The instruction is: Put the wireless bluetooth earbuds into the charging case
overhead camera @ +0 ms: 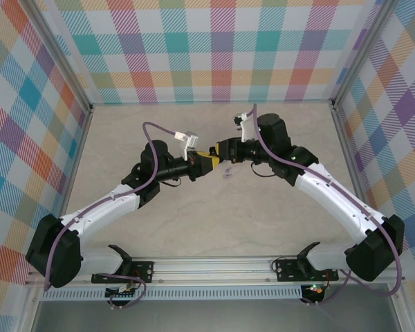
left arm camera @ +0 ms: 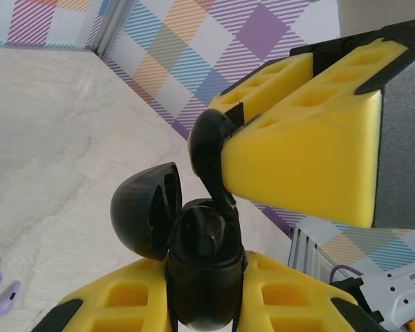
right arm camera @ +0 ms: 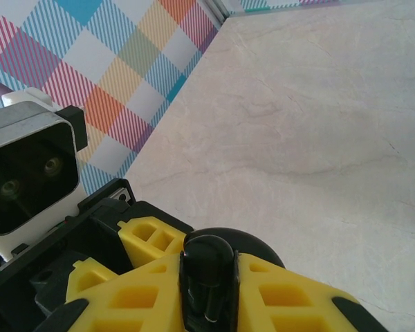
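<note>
Left gripper (left arm camera: 206, 297) clamps narrow on the open black case (left arm camera: 206, 256), lid (left arm camera: 145, 211) swung left to clear the socket. Right gripper (right arm camera: 207, 290) pinches a black earbud (left arm camera: 209, 149), stem at the case mouth, likely not seated. Lavender earbuds (left arm camera: 5, 297) lie on the table (left arm camera: 69, 138), just near of the grippers.

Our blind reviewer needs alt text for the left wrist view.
The left hand grips an open black charging case; the right hand holds a black earbud, its stem reaching into the case. Two lavender earbuds lie on the table at lower left.
</note>
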Motion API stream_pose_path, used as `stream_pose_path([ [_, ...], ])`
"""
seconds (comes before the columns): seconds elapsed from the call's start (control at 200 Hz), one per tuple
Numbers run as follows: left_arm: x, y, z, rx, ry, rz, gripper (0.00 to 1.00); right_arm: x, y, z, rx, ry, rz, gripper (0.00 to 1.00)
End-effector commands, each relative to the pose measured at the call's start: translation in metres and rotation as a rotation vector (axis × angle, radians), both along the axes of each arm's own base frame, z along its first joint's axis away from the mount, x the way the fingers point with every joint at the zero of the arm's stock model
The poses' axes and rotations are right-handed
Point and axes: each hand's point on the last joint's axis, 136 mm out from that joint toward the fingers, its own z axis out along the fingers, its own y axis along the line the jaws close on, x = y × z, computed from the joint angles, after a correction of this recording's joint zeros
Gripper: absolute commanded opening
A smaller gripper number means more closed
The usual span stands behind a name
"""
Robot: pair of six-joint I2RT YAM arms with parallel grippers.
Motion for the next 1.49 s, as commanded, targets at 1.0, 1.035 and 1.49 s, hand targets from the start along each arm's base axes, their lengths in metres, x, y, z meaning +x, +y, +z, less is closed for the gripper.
stream_pose_path([
  [1.0,0.005,0.002,0.034,-0.060,-0.072,0.048,0.15,-0.011,0.000,-0.007,-0.038,-0.023,0.024,0.22],
  [1.035,0.005,0.002,0.035,-0.059,-0.074,0.050,0.15,-0.012,-0.001,-0.006,-0.039,-0.024,0.027,0.22],
  [1.49,0.000,0.002,0.037,-0.045,-0.111,0.029,0.14,-0.022,-0.003,0.003,-0.039,-0.035,0.060,0.25],
])
